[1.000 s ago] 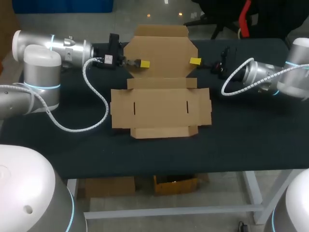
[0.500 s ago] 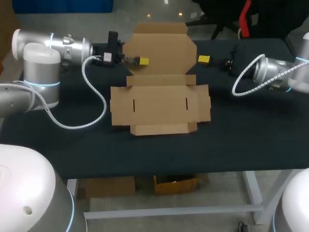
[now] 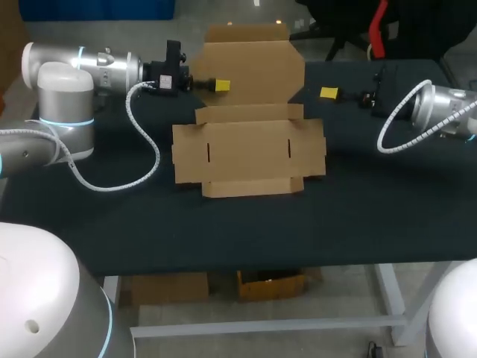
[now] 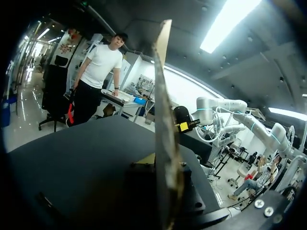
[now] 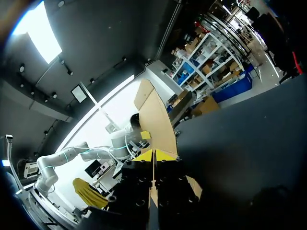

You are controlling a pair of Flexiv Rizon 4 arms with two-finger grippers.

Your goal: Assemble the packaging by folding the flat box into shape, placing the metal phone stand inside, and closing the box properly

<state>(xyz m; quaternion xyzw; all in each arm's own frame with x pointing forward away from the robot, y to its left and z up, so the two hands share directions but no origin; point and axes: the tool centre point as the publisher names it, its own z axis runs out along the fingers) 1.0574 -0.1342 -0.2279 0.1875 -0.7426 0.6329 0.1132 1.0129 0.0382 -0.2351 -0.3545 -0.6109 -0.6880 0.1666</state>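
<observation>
**Left end effector grips the box lid**

The flat box (image 3: 250, 153) lies unfolded mid-table (image 3: 373, 201), its rear lid panel tilted up. The left end effector (image 3: 221, 86) pinches that panel's left edge. The right end effector (image 3: 329, 92) hangs apart from the box, fingertips together, holding nothing.

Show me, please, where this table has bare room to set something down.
Free: the table's front strip before the cardboard box, and the front right corner beside it. Crowded: the back, where the left gripper holds the box's raised flap and the right gripper sits nearby.
</observation>
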